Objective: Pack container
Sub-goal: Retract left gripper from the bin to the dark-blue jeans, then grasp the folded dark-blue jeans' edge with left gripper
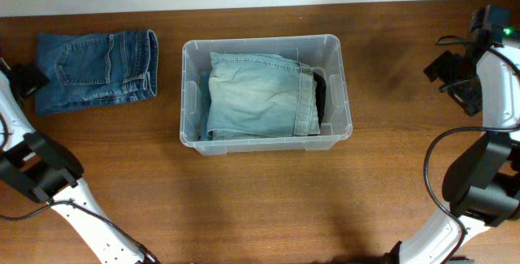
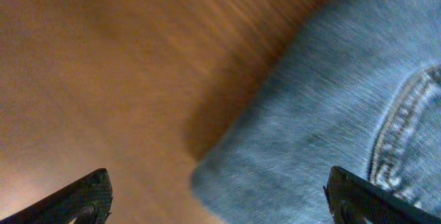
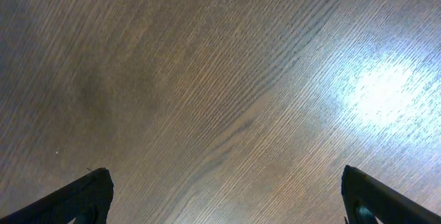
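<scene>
Next, jeans (image 1: 96, 71) at nine o'clock of the container (image 1: 188, 93) are to be gripped; left tool (image 2: 217, 193) is spread wide, empty

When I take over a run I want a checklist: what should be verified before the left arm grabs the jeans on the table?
The left gripper is open: ok.
A corner of the dark jeans lies under it: ok.
The dark jeans are folded: ok.
The container has room: cannot tell; the light jeans cover most of it.
The right gripper is open, away from the container: ok.
</scene>
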You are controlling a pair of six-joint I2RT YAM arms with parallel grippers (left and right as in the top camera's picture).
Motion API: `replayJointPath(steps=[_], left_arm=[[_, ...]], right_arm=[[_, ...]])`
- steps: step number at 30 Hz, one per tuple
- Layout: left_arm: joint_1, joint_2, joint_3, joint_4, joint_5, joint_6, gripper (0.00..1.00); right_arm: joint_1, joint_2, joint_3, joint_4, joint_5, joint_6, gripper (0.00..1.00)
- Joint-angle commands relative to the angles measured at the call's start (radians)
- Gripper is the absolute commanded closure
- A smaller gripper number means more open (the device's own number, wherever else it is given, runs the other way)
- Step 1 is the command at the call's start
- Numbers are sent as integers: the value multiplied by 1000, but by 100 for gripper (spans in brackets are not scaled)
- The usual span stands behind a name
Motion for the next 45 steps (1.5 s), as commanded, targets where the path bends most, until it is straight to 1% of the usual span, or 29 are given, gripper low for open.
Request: replayJointPath(steps=[1,4,6,8,13,19,23,26,35,43,44,45], left_arm=[[0,40,1,10,120,103,1],[-3,53,1,14,140,125,1],[-3,55,1,13,138,128,5],[-3,55,1,12,138,128,7],[-2,57,-2,6,138,128,7],[-2,57,-48,10,138,129,7],[-2,57,-60,13,138,174,7],[-2,57,-60,19,141,177,7],[-3,114,-60,16,266,181,7],[-7,156,-60,-21,294,181,7],[-7,156,-60,-23,312,181,7],[-7,156,-60,-29,361,181,10]], right_arm=[[-6,5,0,0,13,10,2],[-6,5,0,0,13,10,2],[-6,5,0,0,13,10,2],[-6,5,0,0,13,10,2],[-6,5,0,0,13,10,2],[-6,5,0,0,13,10,2],[-6,5,0,0,13,10,2],[-6,5,0,0,13,10,2],[-6,5,0,0,13,10,2],[-6,5,0,0,13,10,1],[-6,5,0,0,13,10,2],[-6,5,0,0,13,10,2]])
